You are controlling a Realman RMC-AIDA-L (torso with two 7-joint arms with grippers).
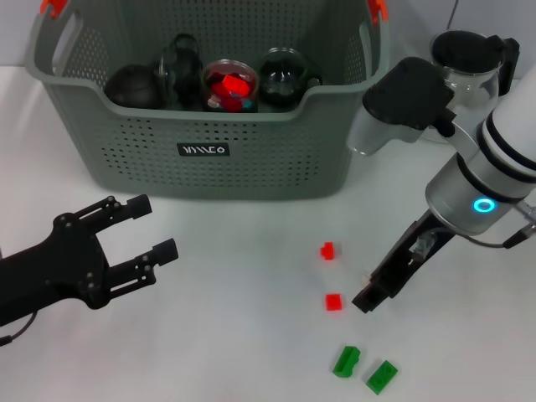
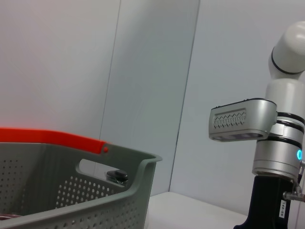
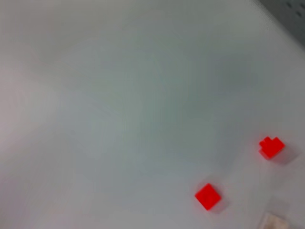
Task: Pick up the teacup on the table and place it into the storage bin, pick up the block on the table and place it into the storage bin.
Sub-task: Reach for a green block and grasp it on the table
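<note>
Hovering low over the white table [image 1: 234, 335], right gripper [image 1: 366, 300] sits just beside the small red square block [image 1: 333, 301]; can't tell its jaw state. Second red block [image 1: 327, 249] lies near, two green blocks [image 1: 346, 361] closer to the robot. Left gripper [image 1: 151, 230] idle, jaws spread, holding nothing. Dark glass teapots [image 1: 285, 77] sit inside the grey perforated plastic storage bin [image 1: 251, 159].

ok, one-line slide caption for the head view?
Right gripper low beside a red block, left gripper open at the table's left, grey storage bin behind.
</note>
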